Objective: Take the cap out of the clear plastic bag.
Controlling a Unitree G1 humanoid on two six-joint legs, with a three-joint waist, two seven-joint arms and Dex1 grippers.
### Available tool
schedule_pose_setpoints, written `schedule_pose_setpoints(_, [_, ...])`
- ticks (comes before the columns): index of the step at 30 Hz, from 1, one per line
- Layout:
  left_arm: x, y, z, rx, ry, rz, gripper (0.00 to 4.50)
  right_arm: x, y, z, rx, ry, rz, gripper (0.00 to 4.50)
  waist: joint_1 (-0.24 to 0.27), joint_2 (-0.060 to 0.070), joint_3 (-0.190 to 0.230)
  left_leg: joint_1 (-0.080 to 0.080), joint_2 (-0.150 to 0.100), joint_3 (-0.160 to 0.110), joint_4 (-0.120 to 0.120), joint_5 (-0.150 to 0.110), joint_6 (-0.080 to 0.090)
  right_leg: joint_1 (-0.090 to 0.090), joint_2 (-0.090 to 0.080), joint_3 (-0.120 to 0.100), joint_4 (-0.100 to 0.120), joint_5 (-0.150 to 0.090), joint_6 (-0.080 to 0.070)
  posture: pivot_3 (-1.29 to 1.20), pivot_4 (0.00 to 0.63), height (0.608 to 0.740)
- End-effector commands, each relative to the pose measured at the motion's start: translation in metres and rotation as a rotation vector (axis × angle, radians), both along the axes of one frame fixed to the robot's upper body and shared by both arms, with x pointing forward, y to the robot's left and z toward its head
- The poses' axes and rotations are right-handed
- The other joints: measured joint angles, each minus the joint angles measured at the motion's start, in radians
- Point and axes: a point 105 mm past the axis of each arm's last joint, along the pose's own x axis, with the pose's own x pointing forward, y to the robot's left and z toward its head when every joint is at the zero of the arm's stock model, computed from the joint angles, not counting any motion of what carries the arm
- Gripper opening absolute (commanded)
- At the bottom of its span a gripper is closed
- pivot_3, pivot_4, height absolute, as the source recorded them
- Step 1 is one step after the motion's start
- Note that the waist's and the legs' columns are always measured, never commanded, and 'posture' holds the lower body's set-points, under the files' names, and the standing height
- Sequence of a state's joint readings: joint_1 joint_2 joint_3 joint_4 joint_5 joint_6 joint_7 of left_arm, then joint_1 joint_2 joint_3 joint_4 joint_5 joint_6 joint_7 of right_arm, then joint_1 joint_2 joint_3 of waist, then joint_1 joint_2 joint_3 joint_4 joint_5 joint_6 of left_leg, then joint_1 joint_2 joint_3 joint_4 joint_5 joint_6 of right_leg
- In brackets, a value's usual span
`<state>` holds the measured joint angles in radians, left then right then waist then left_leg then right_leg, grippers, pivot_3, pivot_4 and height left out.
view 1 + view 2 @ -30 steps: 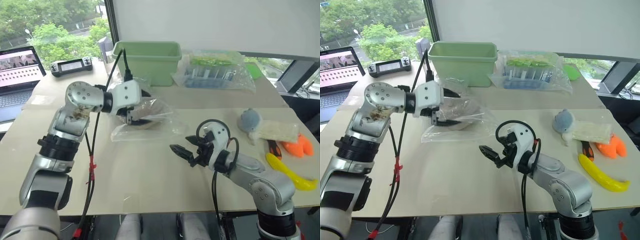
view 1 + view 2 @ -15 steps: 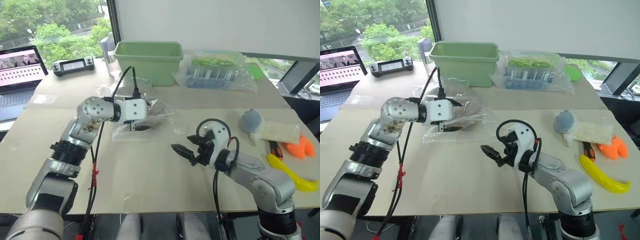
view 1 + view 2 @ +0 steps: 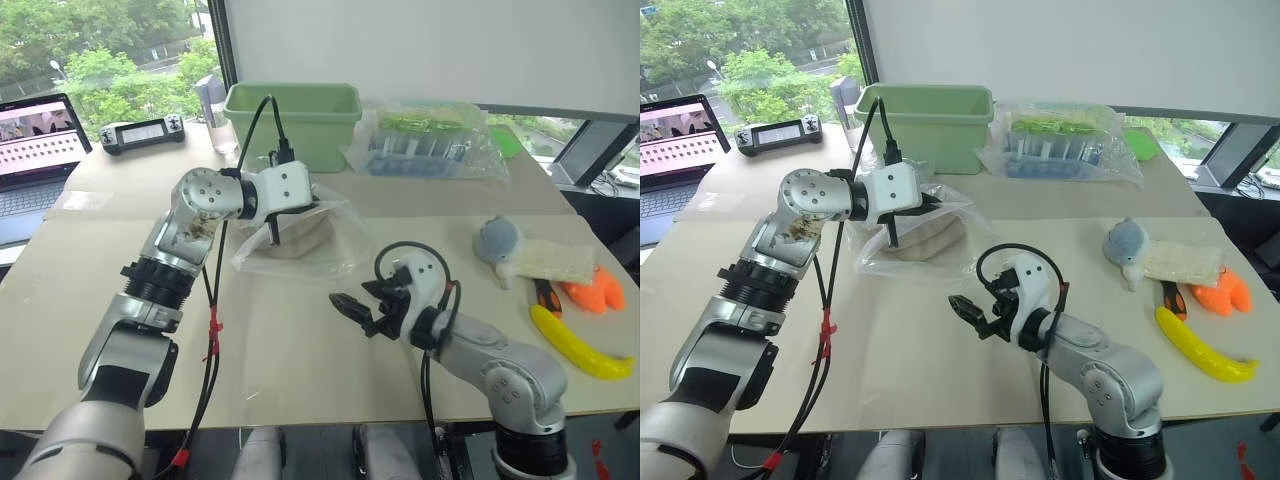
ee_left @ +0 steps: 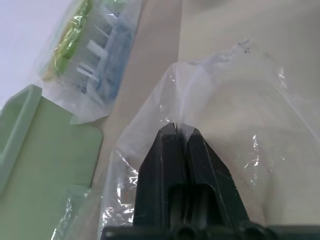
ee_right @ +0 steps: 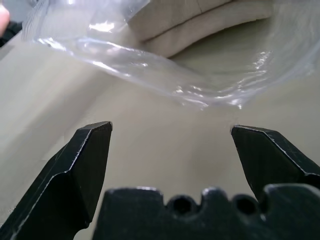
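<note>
Crinkly clear plastic bag (image 3: 300, 235) on the table (image 3: 300, 350) before the green tub (image 3: 296, 118), beige cap (image 3: 296, 236) inside, left gripper (image 4: 179, 131) pinching its top film, right gripper (image 3: 345, 306) spread wide nearby

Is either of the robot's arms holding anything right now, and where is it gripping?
The left end effector is pinched shut on the upper film of the clear plastic bag, with the cap inside. The right end effector is open and holds nothing.
</note>
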<state>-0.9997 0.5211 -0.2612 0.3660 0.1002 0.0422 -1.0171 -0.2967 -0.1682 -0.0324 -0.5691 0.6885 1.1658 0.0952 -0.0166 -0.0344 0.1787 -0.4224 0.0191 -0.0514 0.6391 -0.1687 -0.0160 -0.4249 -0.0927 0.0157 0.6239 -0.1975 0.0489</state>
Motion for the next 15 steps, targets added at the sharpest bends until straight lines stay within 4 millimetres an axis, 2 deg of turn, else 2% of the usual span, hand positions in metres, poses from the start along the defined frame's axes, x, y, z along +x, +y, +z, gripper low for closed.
schedule_pose_setpoints(1, [-0.005,-0.009,0.026,-0.059,-0.038,-0.03,0.03,0.016,-0.003,0.006,0.112,0.056,-0.085,4.5,0.001,0.0,0.0,0.0,0.0,0.0,0.0,0.0,0.0,0.0,0.0,0.0,0.0,0.0,0.0,0.0,0.15,0.74])
schedule_pose_setpoints(7, [-0.008,-0.015,0.028,-0.074,-0.019,-0.039,0.03,0.04,0.006,0.017,0.377,0.136,-0.121,4.5,0.0,0.0,0.0,0.0,0.0,0.0,0.0,0.0,0.0,0.0,0.0,0.0,0.001,0.0,0.0,0.0,0.15,0.74])
schedule_pose_setpoints(13, [-0.011,-0.016,0.026,-0.071,-0.01,-0.038,0.03,0.051,0.017,0.027,0.516,0.163,-0.085,4.5,-0.002,0.001,0.001,-0.001,0.0,0.0,0.0,0.0,0.001,-0.001,0.0,0.0,0.001,0.0,0.0,0.0,0.15,0.74])
schedule_pose_setpoints(15, [-0.012,-0.018,0.026,-0.076,-0.007,-0.038,0.03,0.058,0.022,0.023,0.522,0.181,-0.083,4.5,-0.003,0.001,0.001,0.0,0.0,0.0,0.0,0.0,0.0,-0.001,0.0,0.0,0.001,0.0,0.0,0.0,0.15,0.74])
